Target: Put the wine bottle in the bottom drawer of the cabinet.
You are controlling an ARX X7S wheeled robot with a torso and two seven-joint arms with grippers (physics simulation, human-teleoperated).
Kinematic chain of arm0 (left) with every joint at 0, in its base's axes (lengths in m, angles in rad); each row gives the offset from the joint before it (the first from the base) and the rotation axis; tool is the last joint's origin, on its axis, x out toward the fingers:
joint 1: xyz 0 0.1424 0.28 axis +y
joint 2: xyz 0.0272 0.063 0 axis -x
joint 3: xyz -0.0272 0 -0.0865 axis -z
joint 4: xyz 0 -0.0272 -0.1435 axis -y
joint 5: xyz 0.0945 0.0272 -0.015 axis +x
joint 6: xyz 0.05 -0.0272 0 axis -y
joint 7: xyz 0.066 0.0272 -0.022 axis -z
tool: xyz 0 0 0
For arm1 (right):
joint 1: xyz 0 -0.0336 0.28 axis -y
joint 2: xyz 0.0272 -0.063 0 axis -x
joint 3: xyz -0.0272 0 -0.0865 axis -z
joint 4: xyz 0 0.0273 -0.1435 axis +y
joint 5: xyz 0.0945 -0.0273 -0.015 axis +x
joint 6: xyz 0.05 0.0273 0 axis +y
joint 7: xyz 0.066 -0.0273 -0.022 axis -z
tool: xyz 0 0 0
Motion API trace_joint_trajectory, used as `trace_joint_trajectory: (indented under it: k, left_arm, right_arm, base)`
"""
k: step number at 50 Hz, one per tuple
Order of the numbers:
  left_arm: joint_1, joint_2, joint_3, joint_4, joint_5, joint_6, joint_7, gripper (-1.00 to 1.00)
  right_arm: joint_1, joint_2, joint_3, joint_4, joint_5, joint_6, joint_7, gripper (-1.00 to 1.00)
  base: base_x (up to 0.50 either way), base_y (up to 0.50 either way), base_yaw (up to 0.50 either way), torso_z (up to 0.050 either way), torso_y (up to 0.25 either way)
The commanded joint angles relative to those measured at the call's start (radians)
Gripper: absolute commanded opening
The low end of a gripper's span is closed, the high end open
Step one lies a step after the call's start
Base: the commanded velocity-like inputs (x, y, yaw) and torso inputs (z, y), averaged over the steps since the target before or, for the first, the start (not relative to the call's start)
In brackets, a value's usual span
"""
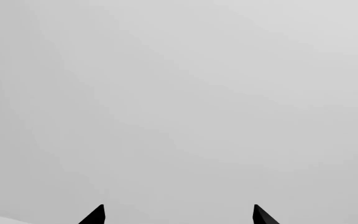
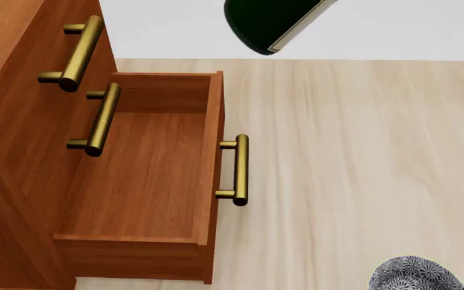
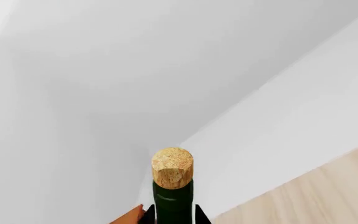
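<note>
From the head view we see the cabinet [image 2: 6, 181] at left, reddish-brown wood, with two upper drawer fronts shut, each with a brass bar handle [image 2: 77, 53]. The bottom drawer [image 2: 147, 175] is pulled out and open toward the right, inside bare, its own brass handle [image 2: 236, 170] on the front panel facing the pale wood floor [image 2: 361, 169].

The wine bottle [image 2: 268, 21] shows at the top edge of the head view: only its dark-green rounded base and a sliver of white label, up in the air, to the right of and beyond the drawer's far corner, not over the opening.

In the right wrist view we see the bottle's neck and tan cork [image 3: 172, 167] rising between the two black tips of the right pincer [image 3: 173, 217], which sit tight against the glass on both sides, so the right pincer is closed on the bottle. A bit of cabinet wood shows beside the neck.

In the left wrist view the left pincer [image 1: 177, 215] shows two black fingertips [image 1: 95, 215] spread wide apart, nothing between them, against a plain grey-white wall.

A speckled grey rounded object [image 2: 413, 275] sits at the bottom right of the head view; we cannot tell what it is.
</note>
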Motion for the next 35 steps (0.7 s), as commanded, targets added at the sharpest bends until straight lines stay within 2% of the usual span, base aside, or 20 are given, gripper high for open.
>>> trace_joint_trajectory:
  k: [1, 14, 35]
  left_arm:
    - [0.000, -0.002, 0.002, 0.000, 0.001, -0.002, 0.000, 1.00]
    - [0.000, -0.002, 0.003, -0.005, -0.001, 0.004, 0.002, 1.00]
    - [0.001, -0.004, 0.010, -0.013, -0.003, 0.014, 0.006, 1.00]
  right_arm:
    - [0.088, -0.052, -0.065, 0.138, 0.002, 0.075, -0.046, -1.00]
    - [0.205, -0.142, -0.185, 0.368, -0.034, 0.205, -0.145, -1.00]
    - [0.326, -0.296, -0.348, 0.716, -0.192, 0.335, -0.444, -1.00]
  base:
    - [0.00, 0.00, 0.00, 0.010, 0.000]
    - [0.00, 0.00, 0.00, 0.000, 0.001]
    - [0.00, 0.00, 0.00, 0.000, 0.000]
